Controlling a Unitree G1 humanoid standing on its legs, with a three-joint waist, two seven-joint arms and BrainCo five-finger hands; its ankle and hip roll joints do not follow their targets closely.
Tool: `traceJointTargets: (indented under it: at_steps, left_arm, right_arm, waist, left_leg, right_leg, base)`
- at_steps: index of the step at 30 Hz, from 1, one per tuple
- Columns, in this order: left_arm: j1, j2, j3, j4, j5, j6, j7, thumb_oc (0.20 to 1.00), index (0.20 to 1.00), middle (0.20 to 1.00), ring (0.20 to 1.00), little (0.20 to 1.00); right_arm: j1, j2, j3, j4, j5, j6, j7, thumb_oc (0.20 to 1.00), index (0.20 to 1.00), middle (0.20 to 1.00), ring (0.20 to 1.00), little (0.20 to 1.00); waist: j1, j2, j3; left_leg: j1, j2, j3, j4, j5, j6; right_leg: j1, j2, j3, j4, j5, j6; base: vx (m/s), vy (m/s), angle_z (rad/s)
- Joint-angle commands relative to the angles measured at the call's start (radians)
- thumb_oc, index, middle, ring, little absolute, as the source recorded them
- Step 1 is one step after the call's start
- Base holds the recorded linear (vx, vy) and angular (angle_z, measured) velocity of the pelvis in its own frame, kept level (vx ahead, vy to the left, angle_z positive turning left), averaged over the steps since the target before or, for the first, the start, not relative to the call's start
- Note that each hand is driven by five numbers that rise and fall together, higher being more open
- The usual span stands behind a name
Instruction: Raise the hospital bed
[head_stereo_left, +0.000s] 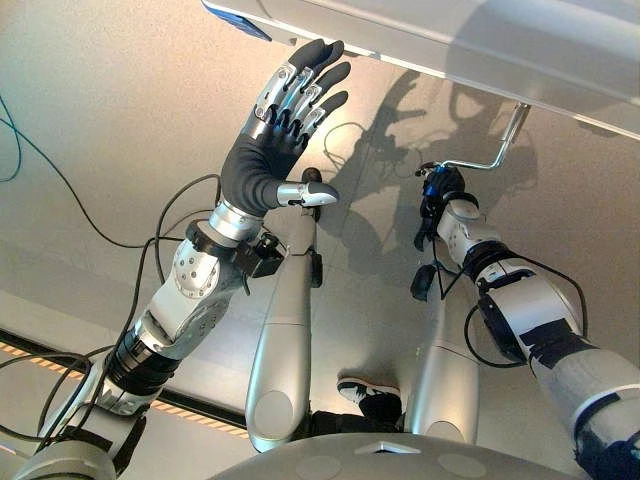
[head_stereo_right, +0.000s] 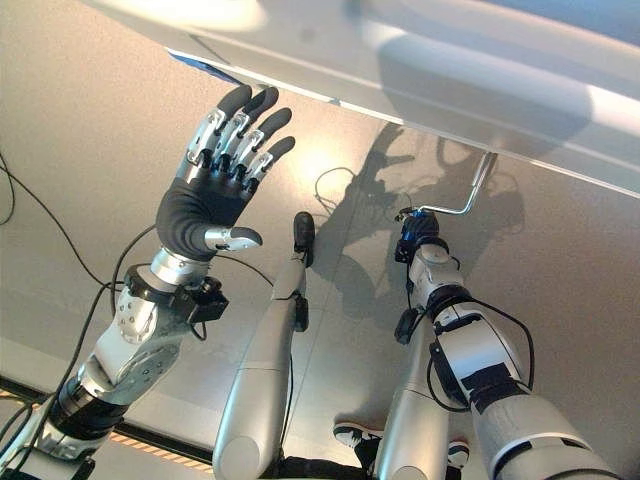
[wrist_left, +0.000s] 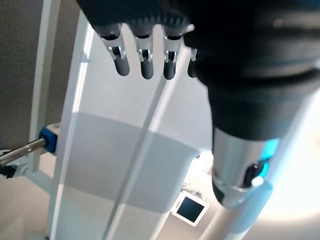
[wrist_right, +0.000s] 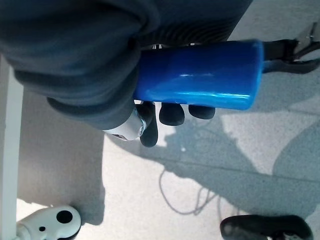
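Bed crank (head_stereo_left: 497, 141) (blue grip (wrist_right: 200, 75)) clamped in right hand (head_stereo_left: 441, 190); left hand (head_stereo_left: 285, 115) spread open.

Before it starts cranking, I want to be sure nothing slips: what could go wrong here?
The right hand has its fingers curled round the blue crank handle; the smooth grip could slide out mid-turn. The open left hand is raised close in front of the bed frame and might bump it.
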Motion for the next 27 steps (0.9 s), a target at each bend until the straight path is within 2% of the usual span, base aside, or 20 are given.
traceJointTargets:
  at_steps: [1, 14, 24, 25, 26, 27]
  left_arm:
    - [0.048, -0.016, 0.047, -0.119, -0.005, -0.048, -0.019, 1.0, 1.0, 1.0, 1.0, 1.0]
    - [0.067, 0.03, 0.087, -0.131, -0.005, -0.057, -0.022, 1.0, 1.0, 1.0, 1.0, 1.0]
    - [0.079, 0.033, 0.111, -0.144, -0.014, -0.061, -0.015, 1.0, 1.0, 1.0, 1.0, 1.0]
    - [0.086, 0.023, 0.115, -0.142, -0.017, -0.06, -0.014, 1.0, 1.0, 1.0, 1.0, 1.0]
    - [0.089, 0.018, 0.117, -0.14, -0.018, -0.059, -0.016, 1.0, 1.0, 1.0, 1.0, 1.0]
    - [0.092, 0.012, 0.121, -0.137, -0.019, -0.058, -0.016, 1.0, 1.0, 1.0, 1.0, 1.0]
  right_arm:
    - [0.208, -0.257, -0.095, 0.078, 0.095, -0.041, -0.112, 0.2, 0.2, 0.2, 0.2, 0.2]
    - [0.346, -0.421, -0.215, 0.147, 0.11, -0.047, -0.132, 0.2, 0.2, 0.2, 0.2, 0.2]
    - [0.369, -0.429, -0.229, 0.158, 0.117, -0.054, -0.13, 0.2, 0.2, 0.2, 0.2, 0.2]
    - [0.37, -0.418, -0.229, 0.149, 0.128, -0.063, -0.132, 0.335, 0.335, 0.335, 0.335, 0.335]
    - [0.374, -0.408, -0.227, 0.142, 0.127, -0.066, -0.133, 0.79, 0.79, 0.79, 0.79, 0.79]
    - [0.378, -0.397, -0.227, 0.134, 0.129, -0.068, -0.131, 1.0, 1.0, 1.0, 1.0, 1.0]
  waist:
    - [-0.062, 0.038, -0.022]
    - [-0.095, 0.018, -0.022]
    - [-0.1, 0.01, -0.022]
    - [-0.101, 0.009, -0.022]
    - [-0.101, 0.008, -0.022]
    - [-0.101, 0.007, -0.022]
  left_leg:
    - [0.021, 0.041, -0.001, 0.101, -0.121, -0.027]
    - [0.057, 0.059, 0.007, 0.081, -0.115, -0.038]
    - [0.058, 0.057, 0.003, 0.081, -0.113, -0.042]
    - [0.057, 0.057, 0.0, 0.084, -0.113, -0.042]
    - [0.06, 0.056, -0.002, 0.086, -0.112, -0.043]
    - [0.062, 0.055, -0.003, 0.087, -0.112, -0.043]
  right_leg:
    - [0.031, 0.047, -0.008, -0.059, 0.017, 0.028]
    - [0.034, 0.064, 0.001, -0.056, 0.017, 0.028]
    - [0.04, 0.062, -0.005, -0.055, 0.019, 0.026]
    - [0.045, 0.061, -0.007, -0.054, 0.018, 0.026]
    - [0.05, 0.061, -0.01, -0.052, 0.018, 0.025]
    - [0.056, 0.06, -0.011, -0.053, 0.018, 0.025]
  base:
    - [0.0, -0.046, -0.04]
    - [-0.01, -0.03, -0.03]
    - [0.0, -0.003, 0.0]
    - [0.0, 0.0, 0.0]
    - [0.0, 0.0, 0.0]
    - [-0.01, -0.01, 0.03]
